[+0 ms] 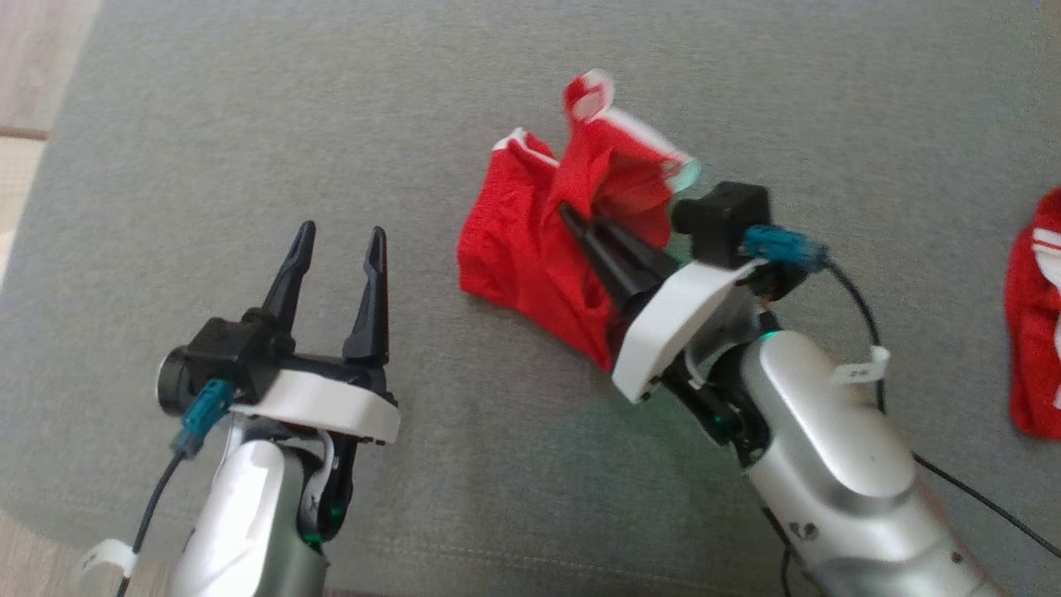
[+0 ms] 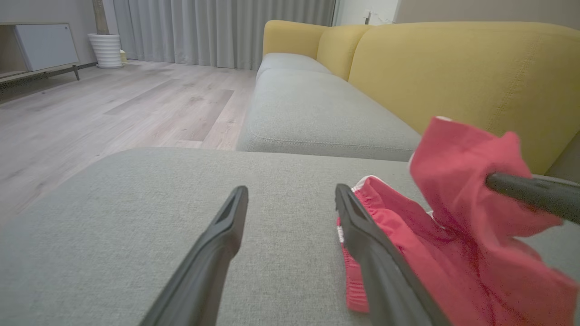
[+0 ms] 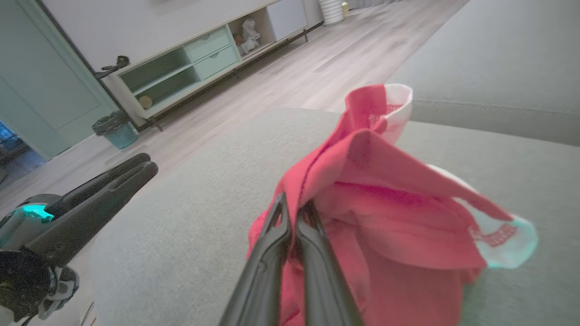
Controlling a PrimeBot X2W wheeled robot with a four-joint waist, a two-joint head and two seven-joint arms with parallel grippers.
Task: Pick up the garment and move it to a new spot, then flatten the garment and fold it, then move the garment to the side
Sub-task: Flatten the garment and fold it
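- Starting at the left, my left tool [image 1: 342, 228] hovers over the grey cushion [image 1: 207, 124] with its fingers spread wide and nothing between them, near the garment's edge.
- The garment [image 1: 506, 249] is red with white trim and sits about mid-cushion. Its lower part lies bunched on the fabric and its upper part is drawn up into a peak.
- My right tool [image 1: 572, 214] has its fingers pinched together on a fold in the middle of that bunch.
- I take the step to be letting the garment go at about this spot.
- To do it well I would open the right fingers until the fold is free, and only then move the tool away.
- The pinch looks like it has a thin fold only, so I would go slowly.
- The free left tool could take the elastic edge nearest it.
- At the far right edge lies a second red cloth [image 1: 1036, 332] with white stripes, well apart. I would set down clear of it.
- Count: two tools, one garment in hand and one other red cloth, so two red pieces.
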